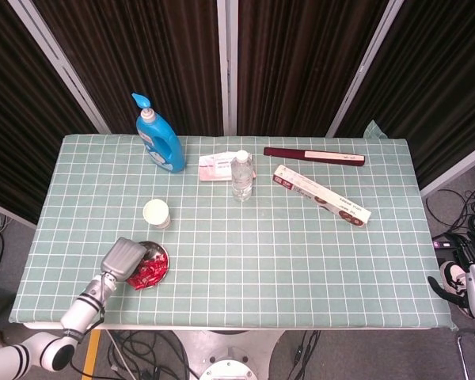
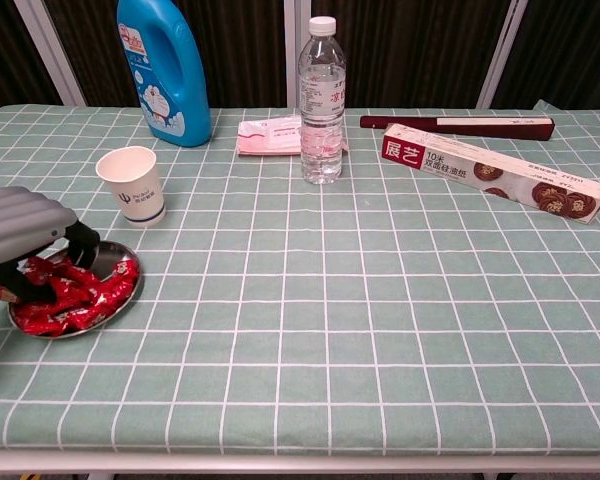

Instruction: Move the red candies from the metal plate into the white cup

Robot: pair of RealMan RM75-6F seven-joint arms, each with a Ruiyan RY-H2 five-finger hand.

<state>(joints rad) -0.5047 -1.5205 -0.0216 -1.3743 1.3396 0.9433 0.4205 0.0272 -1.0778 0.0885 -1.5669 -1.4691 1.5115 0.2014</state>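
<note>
Several red wrapped candies (image 2: 75,295) are clamped by the left hand's (image 2: 20,228) dark fingers (image 2: 83,240) over the round metal plate (image 2: 108,310), near the white paper cup (image 2: 132,185).

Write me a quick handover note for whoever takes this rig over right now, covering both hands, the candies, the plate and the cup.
Left hand: over the metal plate, fingers curled into the pile of red candies; it seems to be closing on some, but a firm hold cannot be confirmed.
Right hand: in view at the right edge, off the table.
White cup: upright just behind the plate, apart from it; the head view shows no candy inside.
Done: nothing moved yet.
Left: lift a handful, drop it into the cup, repeat until the plate is bare.
</note>
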